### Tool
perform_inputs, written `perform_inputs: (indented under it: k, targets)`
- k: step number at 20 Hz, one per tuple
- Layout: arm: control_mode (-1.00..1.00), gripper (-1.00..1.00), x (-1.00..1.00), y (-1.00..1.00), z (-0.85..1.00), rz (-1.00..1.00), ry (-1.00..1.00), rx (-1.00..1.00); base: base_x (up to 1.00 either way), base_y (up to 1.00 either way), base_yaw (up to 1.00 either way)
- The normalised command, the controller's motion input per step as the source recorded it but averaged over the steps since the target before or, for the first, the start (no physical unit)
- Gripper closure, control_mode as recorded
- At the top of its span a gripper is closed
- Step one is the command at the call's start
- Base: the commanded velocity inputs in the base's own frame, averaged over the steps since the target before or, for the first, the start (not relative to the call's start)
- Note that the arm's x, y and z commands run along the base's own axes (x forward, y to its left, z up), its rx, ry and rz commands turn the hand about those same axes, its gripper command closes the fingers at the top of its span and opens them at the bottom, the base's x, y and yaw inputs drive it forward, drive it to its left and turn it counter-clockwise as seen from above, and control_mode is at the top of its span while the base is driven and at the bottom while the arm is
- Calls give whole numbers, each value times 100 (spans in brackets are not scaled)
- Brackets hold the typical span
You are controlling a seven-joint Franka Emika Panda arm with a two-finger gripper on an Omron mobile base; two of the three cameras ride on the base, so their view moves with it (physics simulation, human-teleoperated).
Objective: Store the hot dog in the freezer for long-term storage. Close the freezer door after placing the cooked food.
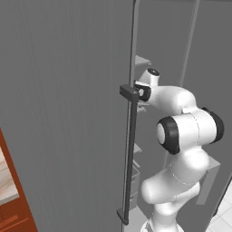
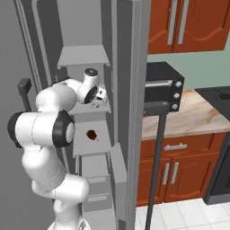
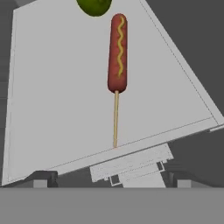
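Now open end effector above hot dog

No legible text — none anywhere

I see red-brown wooden cabinets above a pale green wall, a marbled beige countertop, and white floor tiles.

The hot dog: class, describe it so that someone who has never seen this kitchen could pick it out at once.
Start at the tall grey freezer, whose door stands open, and find the white shelf the arm's hand is reaching toward. On it lies the hot dog, a slim reddish-brown sausage with a wavy yellow line on top and a thin pale stick. Its neighbour, the green fruit, is round and has no stick.
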Motion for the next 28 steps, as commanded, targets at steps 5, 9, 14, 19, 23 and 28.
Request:
perform_inputs:
  k: [5,9,14,19,23,28]
  targets:
    - [-100,-100,-97,0,26,0,0,-2,0,0,0]
    - [-100,-100,-99,0,34,0,0,-2,0,0,0]
    - [-100,-100,-100,3,54,0,0,-5,0,0,0]
    - [-100,-100,-100,13,57,-2,0,-10,0,0,0]
    - [-100,-100,-100,14,53,-4,0,-11,0,0,0]
    - [-100,-100,-100,22,22,0,0,-8,0,0,0]
